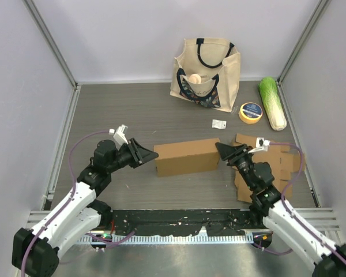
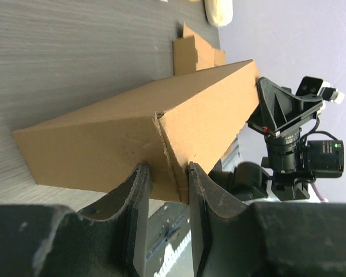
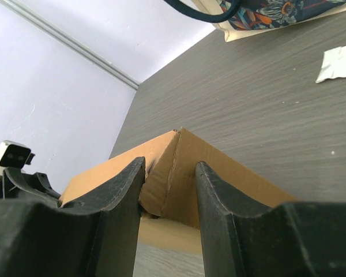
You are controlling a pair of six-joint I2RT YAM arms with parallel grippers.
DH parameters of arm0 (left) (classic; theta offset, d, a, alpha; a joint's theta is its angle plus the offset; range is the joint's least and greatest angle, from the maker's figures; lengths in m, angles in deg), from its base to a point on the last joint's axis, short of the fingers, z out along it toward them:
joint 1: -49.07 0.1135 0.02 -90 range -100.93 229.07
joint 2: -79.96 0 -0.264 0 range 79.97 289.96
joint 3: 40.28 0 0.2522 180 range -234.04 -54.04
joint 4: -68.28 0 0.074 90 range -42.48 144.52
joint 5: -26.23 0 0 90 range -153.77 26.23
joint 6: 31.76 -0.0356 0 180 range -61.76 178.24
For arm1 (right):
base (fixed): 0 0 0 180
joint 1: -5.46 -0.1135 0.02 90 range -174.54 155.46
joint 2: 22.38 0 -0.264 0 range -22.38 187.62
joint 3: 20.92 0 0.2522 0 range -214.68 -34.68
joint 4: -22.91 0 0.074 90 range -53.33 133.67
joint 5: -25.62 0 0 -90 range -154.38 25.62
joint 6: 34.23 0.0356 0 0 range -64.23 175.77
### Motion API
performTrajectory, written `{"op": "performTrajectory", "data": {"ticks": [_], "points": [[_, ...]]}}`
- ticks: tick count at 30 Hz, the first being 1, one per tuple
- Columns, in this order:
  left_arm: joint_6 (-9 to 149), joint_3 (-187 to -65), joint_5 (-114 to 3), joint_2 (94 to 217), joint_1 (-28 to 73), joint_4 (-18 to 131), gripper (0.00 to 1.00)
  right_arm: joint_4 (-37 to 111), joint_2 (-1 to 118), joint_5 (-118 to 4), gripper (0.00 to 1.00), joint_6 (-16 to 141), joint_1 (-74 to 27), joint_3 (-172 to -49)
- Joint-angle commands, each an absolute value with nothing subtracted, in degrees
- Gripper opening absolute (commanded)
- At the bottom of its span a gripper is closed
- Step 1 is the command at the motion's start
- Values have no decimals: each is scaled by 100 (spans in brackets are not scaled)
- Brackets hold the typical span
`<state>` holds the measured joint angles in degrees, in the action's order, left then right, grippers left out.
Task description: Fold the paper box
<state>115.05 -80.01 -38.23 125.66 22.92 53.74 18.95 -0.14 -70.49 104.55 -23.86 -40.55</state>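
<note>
A long brown paper box (image 1: pixel 187 157) is held up over the middle of the table. My left gripper (image 1: pixel 151 154) is at its left end. In the left wrist view the jaws (image 2: pixel 168 168) are shut on that end's corner (image 2: pixel 132 133), one finger on each side of the creased edge. My right gripper (image 1: pixel 220 149) is at the box's right end. In the right wrist view its jaws (image 3: pixel 170 164) pinch the folded end flaps (image 3: pixel 179 173), which fill the gap between the fingers. The right gripper also shows in the left wrist view (image 2: pixel 288 115), beyond the box.
A stack of flat cardboard blanks (image 1: pixel 277 167) lies under the right arm. At the back stand a canvas tote bag (image 1: pixel 206 72), a yellow tape roll (image 1: pixel 251 112) and a napa cabbage (image 1: pixel 273 103). A small white packet (image 1: pixel 219 123) lies behind the box.
</note>
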Motion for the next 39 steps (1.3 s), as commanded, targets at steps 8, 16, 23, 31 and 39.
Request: {"op": "performTrajectory", "data": {"ticks": [8, 16, 23, 31, 39], "points": [[10931, -8680, -3530, 14147, 3632, 5627, 7, -2018, 5387, -4373, 27, 9682, -2899, -5153], [10086, -9193, -4240, 14142, 4046, 4214, 7, -2338, 6999, -4451, 27, 9673, -3241, -5798], [10646, -8436, -5366, 11893, 4063, 2447, 65, -1336, 6193, -4969, 30, 10050, -3681, -4874], [10359, -9920, -5612, 11010, 4063, 1120, 100, 2767, 4092, -5312, 72, 9085, -3655, -5593], [10437, -9807, -6015, 12705, 4089, 1584, 100, 2878, 5099, -5084, 86, 9031, -3541, -6877]]}}
